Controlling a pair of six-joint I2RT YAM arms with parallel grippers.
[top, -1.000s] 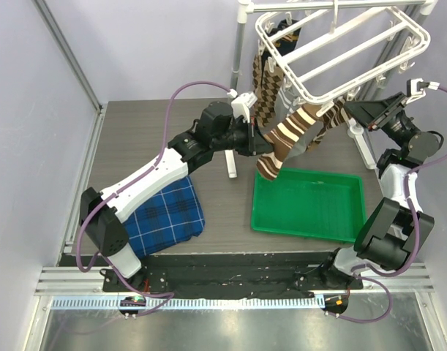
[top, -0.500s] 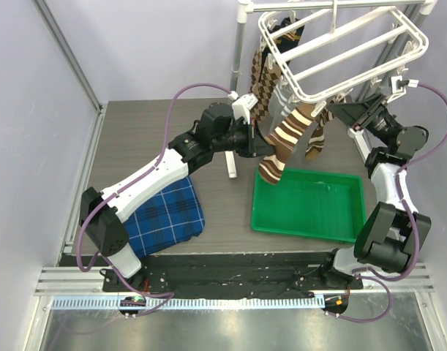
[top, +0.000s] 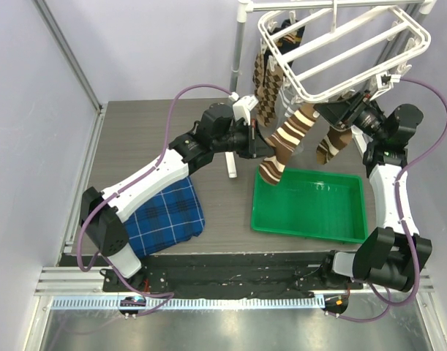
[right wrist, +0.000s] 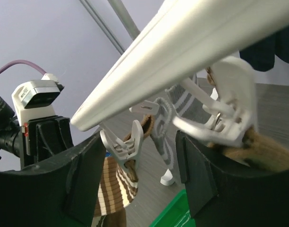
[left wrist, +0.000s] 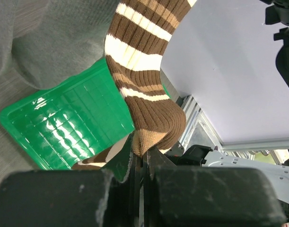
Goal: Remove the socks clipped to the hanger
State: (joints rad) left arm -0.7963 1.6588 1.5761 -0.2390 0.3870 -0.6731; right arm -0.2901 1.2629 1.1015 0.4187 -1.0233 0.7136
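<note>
Heel of striped sock (left wrist: 139, 61) sits clamped in left pincer (left wrist: 143, 158) (right pincer (right wrist: 142, 161) gapes near a hanger clip (right wrist: 229, 109)).

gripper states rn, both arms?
Left gripper: shut on the heel of the brown striped sock.
Right gripper: open, holding nothing, just under the hanger.

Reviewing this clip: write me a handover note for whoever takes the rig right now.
Left hand: shut on the striped sock, which hangs from the hanger.
Right hand: open, under the hanger bar, holding nothing.
Done: no sock visibly off.
To do: free the striped sock, then the argyle socks and the rest.
</note>
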